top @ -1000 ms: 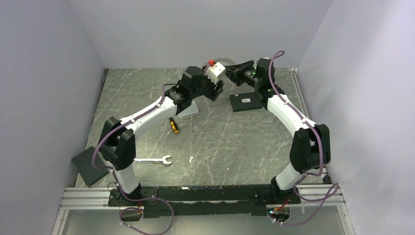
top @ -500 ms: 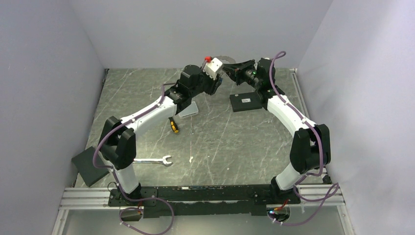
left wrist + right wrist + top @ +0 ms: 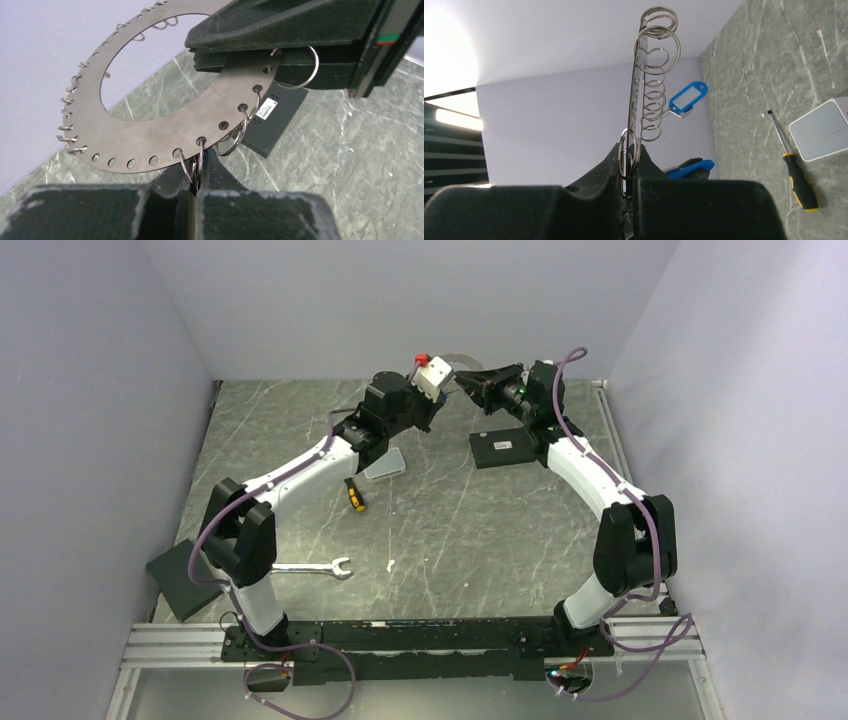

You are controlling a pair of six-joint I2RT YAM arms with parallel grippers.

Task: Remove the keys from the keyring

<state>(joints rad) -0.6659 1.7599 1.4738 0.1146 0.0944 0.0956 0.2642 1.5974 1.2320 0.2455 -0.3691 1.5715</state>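
Idle wrench (image 3: 315,568) and screwdriver (image 3: 354,496) lie near-left on the grey marbled counter (image 3: 450,530). Far centre, in the air: right pincer (image 3: 629,181) clamps the keyring (image 3: 165,132) rim to brace it, left pincer (image 3: 194,192) pinches one split ring (image 3: 192,167) at its edge, probably to work it free. Blue-tagged keys (image 3: 688,97) hang off the rim beyond; pale walls (image 3: 400,300) behind.

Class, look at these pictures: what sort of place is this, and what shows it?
Probably a robotics test cell: plain walls box in a marbled table, the left arm and right arm are bolted to a rail, and a wrench and screwdriver lie as props.
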